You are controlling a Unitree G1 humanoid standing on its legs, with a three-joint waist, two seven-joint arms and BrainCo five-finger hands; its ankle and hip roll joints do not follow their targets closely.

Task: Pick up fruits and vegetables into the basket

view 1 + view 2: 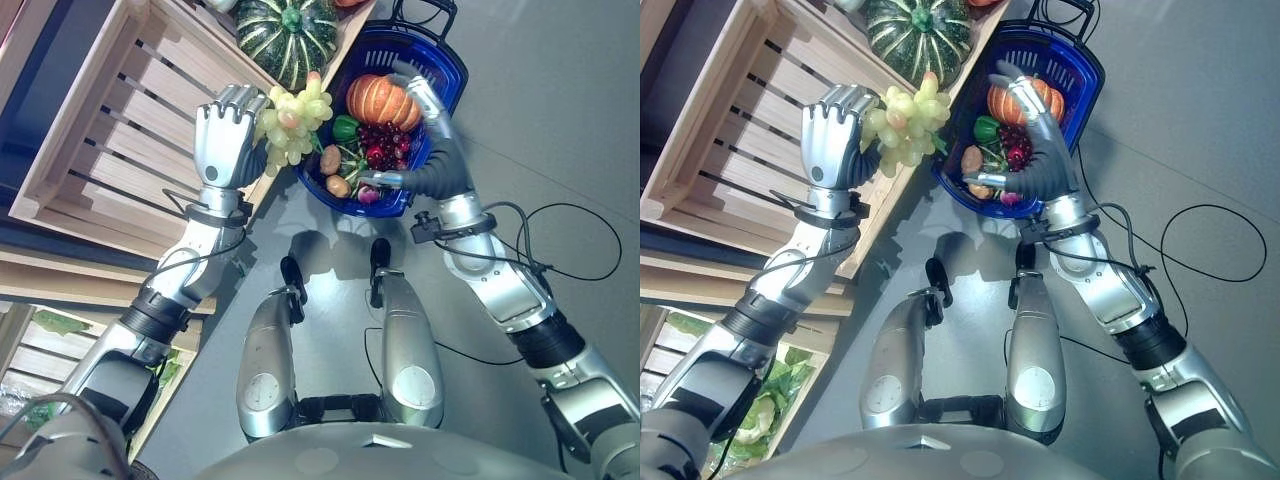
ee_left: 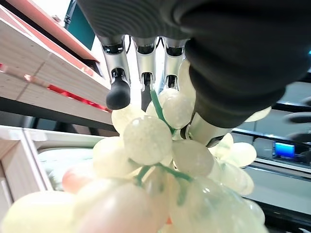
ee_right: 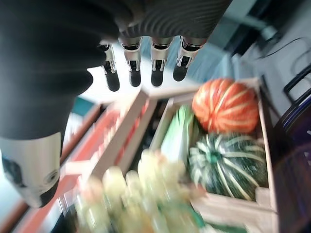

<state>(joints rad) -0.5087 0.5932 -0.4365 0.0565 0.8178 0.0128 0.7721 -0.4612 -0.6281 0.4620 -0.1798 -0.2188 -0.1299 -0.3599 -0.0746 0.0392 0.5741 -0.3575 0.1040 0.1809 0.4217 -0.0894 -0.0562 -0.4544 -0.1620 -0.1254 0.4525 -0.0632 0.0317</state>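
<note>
a bunch of green grapes [image 1: 293, 125] is held in the curled fingers of the left hand [image 1: 226, 135], lifted clear of the wooden crate [image 1: 95, 130] and just beside the rim of the blue basket [image 1: 447, 62], presumably so it can be dropped in. the basket, already loaded with an orange pumpkin [image 1: 381, 100], a green pepper [image 1: 345, 127] and dark red grapes [image 1: 388, 142], has the right hand [image 1: 425, 105] moving over it, with fingers spread open.

The basket [image 1: 445, 60] sits at upper centre of the frame, on the floor [image 1: 560, 120], just right of the wooden crate [image 1: 90, 130]. In the basket lie a small pumpkin [image 1: 380, 100], a pepper [image 1: 345, 127] and cherries [image 1: 388, 143]. The grapes [image 1: 292, 125] hang left of the basket's rim. A striped squash [image 1: 287, 35] lies in the crate, above the grapes.
</note>
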